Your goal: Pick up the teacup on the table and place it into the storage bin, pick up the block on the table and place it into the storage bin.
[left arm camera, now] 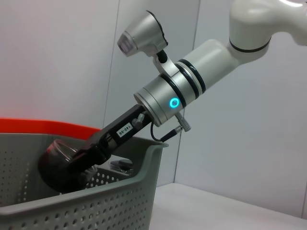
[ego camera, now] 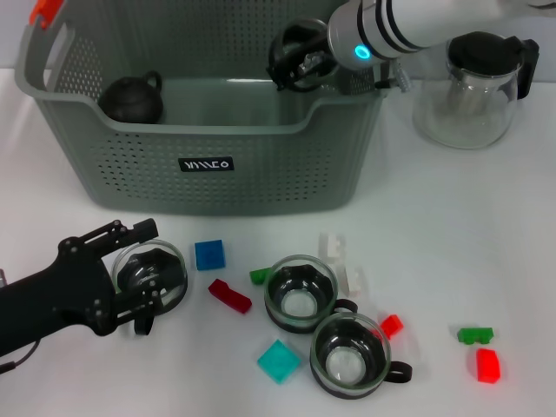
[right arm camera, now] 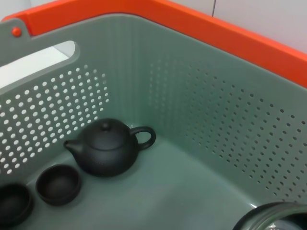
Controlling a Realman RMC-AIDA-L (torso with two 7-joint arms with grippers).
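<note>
Now your right gripper (ego camera: 291,59) is inside the bin (ego camera: 208,165) at its 2 o'clock corner, clamped on a teacup (left arm camera: 60,165) high above the floor, near the rim. The left gripper (ego camera: 139,282) hovers at 7 o'clock above the table, fingers spread over another cup (ego camera: 155,276). A blue block (ego camera: 209,254) lies just beside it at 3 o'clock. A teapot (right arm camera: 105,148) rests inside.

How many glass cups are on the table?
3: one at the left gripper, one mid-table, one nearer the front. A fourth cup hangs in the right gripper over the bin.
</note>
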